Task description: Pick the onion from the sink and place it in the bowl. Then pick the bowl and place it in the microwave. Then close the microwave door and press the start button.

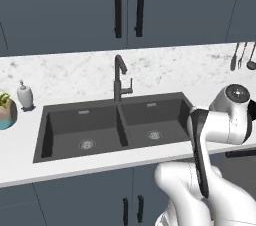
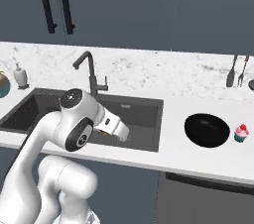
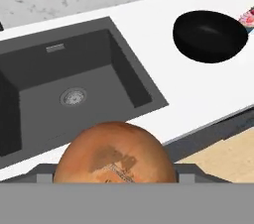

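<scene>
We have the onion (image 3: pixel 115 153) sitting right at the hand, large at the bottom of the hand view; the jaws stand wide and seem closed around it, fingertips hidden behind it, so we judge it held. In the right base view the gripper (image 2: pixel 119 131) hangs above the right basin of the sink (image 2: pixel 144 141).

Progress, as we judge it: step 1 is half done, with the onion lifted clear of the basin but not yet in the bowl (image 3: pixel 210 36). Left to do: drop it in the bowl, carry the bowl to the microwave, close the door, press start.

Room for moving: the sink's near rim and a strip of white counter (image 3: pixel 168 69) lie between hand and bowl, with nothing standing on that strip. A small cupcake (image 2: pixel 241 133) sits just beside the bowl on its far right. Farther back, the faucet (image 1: pixel 120 77) rises behind the basin divider, well apart from the likely path. Utensils (image 2: pixel 237 69) hang on the back wall.
</scene>
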Motion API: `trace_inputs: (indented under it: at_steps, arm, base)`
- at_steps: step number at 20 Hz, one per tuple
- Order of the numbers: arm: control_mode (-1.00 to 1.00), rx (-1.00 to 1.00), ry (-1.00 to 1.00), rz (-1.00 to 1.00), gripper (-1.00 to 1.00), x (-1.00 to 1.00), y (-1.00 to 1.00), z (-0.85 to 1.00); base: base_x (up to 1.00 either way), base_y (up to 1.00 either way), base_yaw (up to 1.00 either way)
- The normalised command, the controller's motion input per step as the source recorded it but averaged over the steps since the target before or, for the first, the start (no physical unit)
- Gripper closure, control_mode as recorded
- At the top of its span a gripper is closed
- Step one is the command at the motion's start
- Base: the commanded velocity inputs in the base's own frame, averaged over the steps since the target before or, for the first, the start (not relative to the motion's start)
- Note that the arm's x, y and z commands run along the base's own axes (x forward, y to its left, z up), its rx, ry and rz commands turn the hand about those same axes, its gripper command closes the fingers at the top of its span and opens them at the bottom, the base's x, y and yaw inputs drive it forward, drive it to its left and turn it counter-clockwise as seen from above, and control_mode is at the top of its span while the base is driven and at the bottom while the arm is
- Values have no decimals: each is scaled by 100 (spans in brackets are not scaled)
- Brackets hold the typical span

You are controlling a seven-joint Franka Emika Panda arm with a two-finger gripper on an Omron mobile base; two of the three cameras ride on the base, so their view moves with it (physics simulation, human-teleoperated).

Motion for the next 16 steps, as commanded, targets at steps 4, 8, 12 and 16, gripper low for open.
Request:
trace_inputs:
  at_steps: [4,8,12,16]
  arm:
    - [100,0,0,0,100,0,0,0]
    - [100,0,0,0,100,0,0,0]
    - [100,0,0,0,100,0,0,0]
    - [100,0,0,0,100,0,0,0]
  base:
    - [-35,-100,0]
    - [5,-100,4]
    - [39,-69,12]
    - [69,-12,8]
